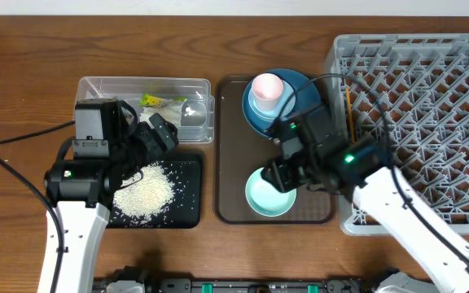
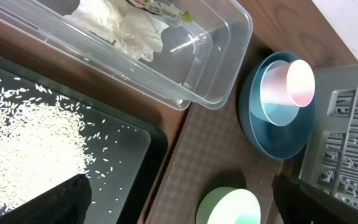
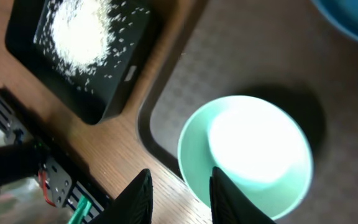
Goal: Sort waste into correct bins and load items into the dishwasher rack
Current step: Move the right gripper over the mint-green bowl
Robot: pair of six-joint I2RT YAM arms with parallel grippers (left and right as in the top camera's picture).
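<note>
On the brown serving tray (image 1: 230, 163) sits the mint-green bowl (image 1: 267, 195) (image 3: 247, 155). My right gripper (image 1: 279, 175) (image 3: 179, 199) hangs over the bowl's near rim, jaws narrowly open: one finger is over the bowl, the other outside it, not touching. A pink cup (image 1: 265, 89) (image 2: 291, 84) rests in a small pale bowl (image 2: 278, 115) on the blue plate (image 1: 300, 89). My left gripper (image 1: 157, 134) (image 2: 182, 208) is wide open and empty. It hovers between the clear tub (image 1: 92, 85) and the black tray (image 1: 187, 212) holding rice (image 1: 145, 191). Tissue (image 2: 129, 31) and wrapper (image 1: 155, 102) lie in the tub.
The grey dishwasher rack (image 1: 430, 122) fills the right side, next to the brown tray. Wooden chopsticks (image 1: 348, 106) lie along the rack's left edge. Cables trail from both arms. Bare wooden table runs along the front and the far left.
</note>
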